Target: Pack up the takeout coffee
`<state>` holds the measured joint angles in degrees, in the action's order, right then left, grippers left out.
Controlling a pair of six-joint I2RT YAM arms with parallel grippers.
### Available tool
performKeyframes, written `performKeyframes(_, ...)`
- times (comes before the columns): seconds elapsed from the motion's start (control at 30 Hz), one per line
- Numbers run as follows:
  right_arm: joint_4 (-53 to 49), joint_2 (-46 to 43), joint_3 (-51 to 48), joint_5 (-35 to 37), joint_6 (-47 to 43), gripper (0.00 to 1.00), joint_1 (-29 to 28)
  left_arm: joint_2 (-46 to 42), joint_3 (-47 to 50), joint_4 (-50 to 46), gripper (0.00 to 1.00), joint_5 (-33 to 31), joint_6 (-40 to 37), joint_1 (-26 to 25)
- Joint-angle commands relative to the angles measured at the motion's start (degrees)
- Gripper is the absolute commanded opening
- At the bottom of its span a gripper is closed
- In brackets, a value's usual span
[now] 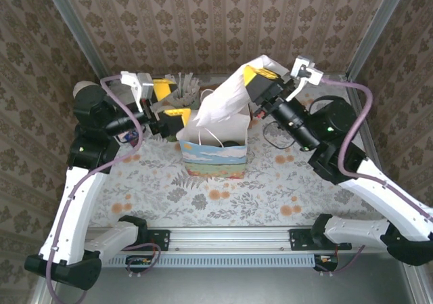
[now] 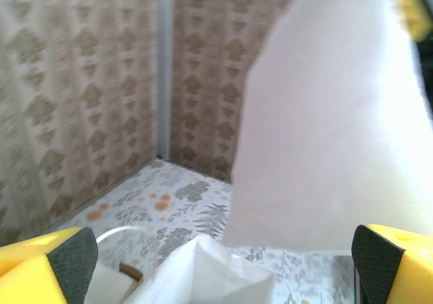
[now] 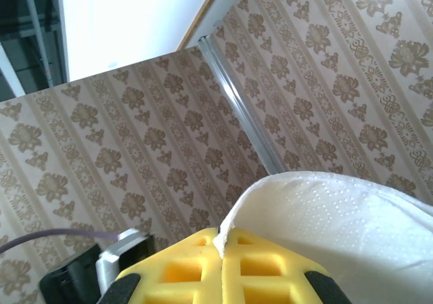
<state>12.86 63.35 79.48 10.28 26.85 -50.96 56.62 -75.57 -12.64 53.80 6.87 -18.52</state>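
A paper bag with a landscape print stands open in the middle of the floral table. Above its opening hangs a white paper napkin, with my right gripper shut on its top corner; the yellow fingers press together on the napkin. My left gripper is open at the bag's left rim, and the white rim lies below its fingers, the napkin hanging just beyond. A dark shape shows inside the bag; I cannot tell whether it is the takeout coffee.
A holder of pale sticks stands at the back, behind my left gripper. Patterned walls close in the table on three sides. A metal rail runs along the near edge between the arm bases.
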Motion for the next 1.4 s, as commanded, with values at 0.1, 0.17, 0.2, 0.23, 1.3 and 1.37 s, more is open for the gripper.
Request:
performKeyframes(0.1,8.32,5.72,3.55,13.58,-2.51,0.0,-4.62,1.15,-5.48,-7.79,1.0,10.78,-15.69,-0.55)
performKeyframes(0.17,6.91,6.96,4.83,14.05,-1.9,0.0,-4.94,1.41,-6.48,-9.07,1.0,14.79,-17.63,-0.46)
performKeyframes(0.2,6.2,7.5,5.3,13.91,-1.49,0.0,-5.07,1.41,-6.79,-8.99,1.0,14.88,-17.71,-0.55)
performKeyframes(0.23,5.65,7.89,5.55,14.14,-1.2,0.0,-5.44,1.46,-7.37,-9.59,1.0,13.68,-17.93,-0.55)
performKeyframes(1.3,-52.53,1.04,15.74,2.3,-37.66,1.0,-1.48,12.81,-16.69,-25.62,0.0,5.61,-25.75,1.3)
performKeyframes(1.37,-53.3,-0.26,14.78,-1.9,-37.59,1.0,3.85,13.11,-16.97,-28.95,0.0,7.71,-29.14,1.38)
